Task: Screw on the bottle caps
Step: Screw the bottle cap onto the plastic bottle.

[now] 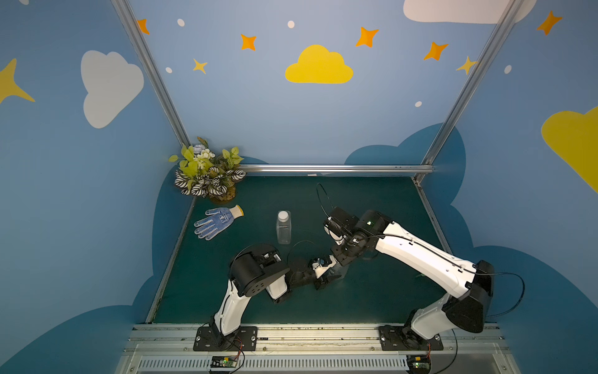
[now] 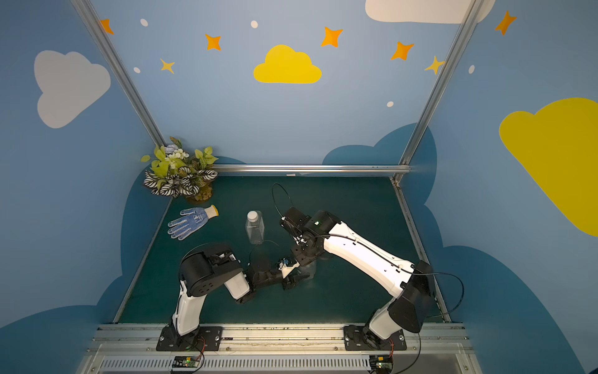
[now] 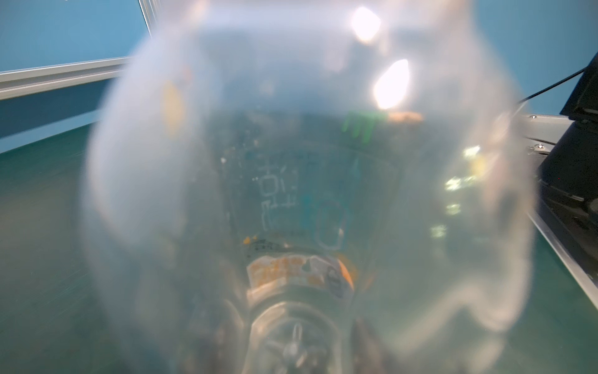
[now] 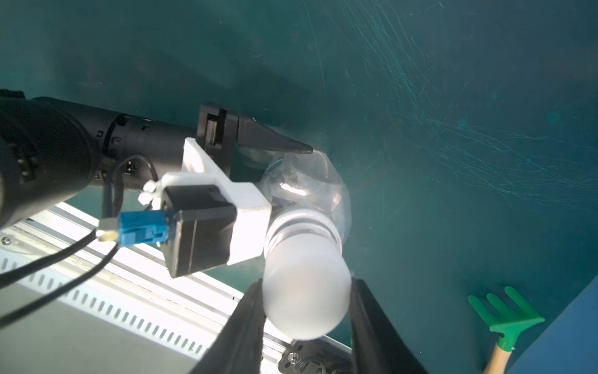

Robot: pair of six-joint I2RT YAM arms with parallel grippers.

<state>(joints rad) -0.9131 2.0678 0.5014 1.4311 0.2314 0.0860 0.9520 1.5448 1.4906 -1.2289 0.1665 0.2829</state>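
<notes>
**Near the capped bottle, the second cap is being screwed on**

Just robot-side of the capped bottle [image 1: 283,228], which stands upright and finished, the round bottle [image 4: 307,191] is held low over the worktop [image 1: 372,210]. The left hand [image 1: 331,272] is grasping its body. The right hand [image 4: 307,285] is clenched on the cap [image 4: 304,307], which is seated on the neck with a ring showing beneath it. The tightening step is judged to be in hand. A further wrist turn is called for, with the bottle kept steady, and probably a regrasp.

The worktop is dark green and scratched. Left of the capped bottle a glove [image 1: 217,221] is laid, and beyond it a plant [image 1: 207,175]. A green rake [image 4: 504,317] lies to its right. Blue walls [image 1: 259,113] painted with clouds and stars enclose the cell.
</notes>
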